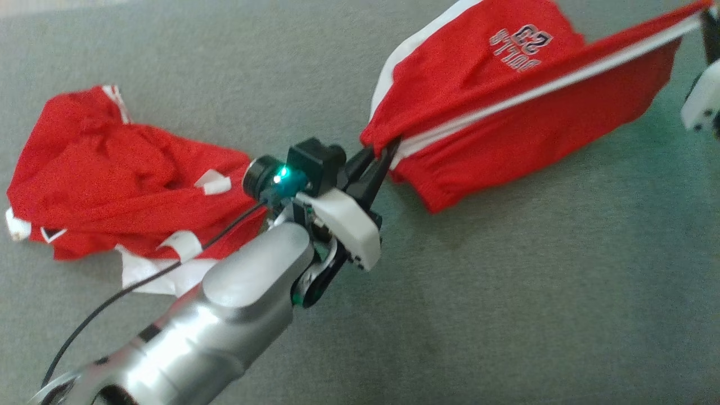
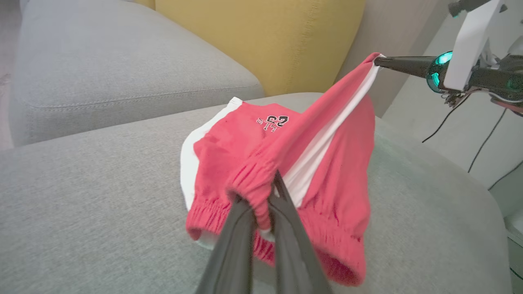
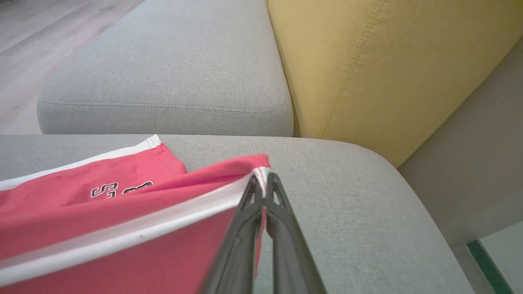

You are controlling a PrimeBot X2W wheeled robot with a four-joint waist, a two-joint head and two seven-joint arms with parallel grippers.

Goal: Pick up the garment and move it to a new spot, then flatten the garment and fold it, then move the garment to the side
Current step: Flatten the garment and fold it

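The garment (image 1: 506, 129) is a pair of red shorts with a white side stripe and a black-and-white number print. It hangs stretched between both grippers, its lower part resting on the grey sofa cushion (image 1: 506, 309). My left gripper (image 1: 382, 154) is shut on the gathered elastic waistband (image 2: 255, 183); its dark fingers (image 2: 286, 245) rise into the bunched cloth. My right gripper (image 1: 707, 22), at the far top right of the head view, is shut on the hem corner (image 3: 257, 163) where the stripe ends, and it also shows in the left wrist view (image 2: 380, 61).
A second red and white garment (image 1: 112, 174) lies crumpled on the cushion, left of my left arm. A yellow back cushion (image 3: 388, 61) stands behind the seat, another grey seat cushion (image 2: 102, 61) adjoins it, and the seat's edge drops off at the right (image 2: 482, 196).
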